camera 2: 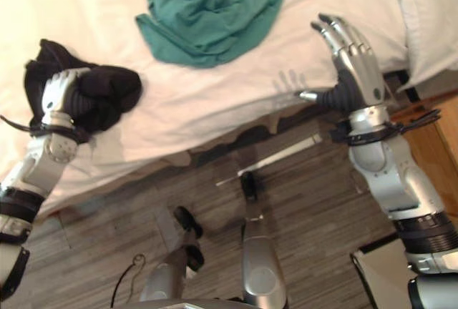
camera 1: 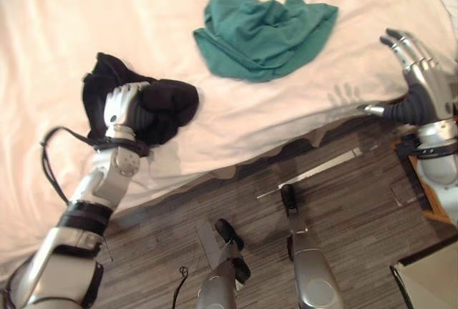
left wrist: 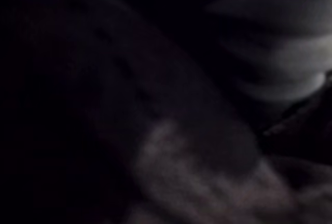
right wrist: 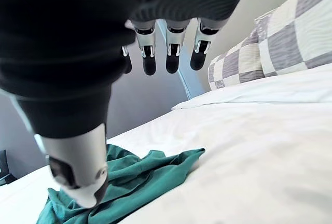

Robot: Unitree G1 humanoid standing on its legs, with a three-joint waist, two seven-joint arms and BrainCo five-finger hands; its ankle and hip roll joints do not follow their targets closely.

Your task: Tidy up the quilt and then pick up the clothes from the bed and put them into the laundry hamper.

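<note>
On bed edge: black garment (camera 1: 154,105), soft and light, bunched under my left hand (camera 1: 123,106), fingers curled into it.
Teal garment (camera 1: 261,31) limp too; I'd gather its crumpled middle; right hand (camera 2: 352,55) spread, holding nothing.

2 head eyes downward over bed (camera 1: 215,109) edge; wrist cameras close.

A crumpled black garment (camera 1: 168,105) sits at nine o'clock near the white quilt's (camera 1: 236,112) edge; a rumpled teal garment (camera 1: 261,33) lies at twelve.
</note>
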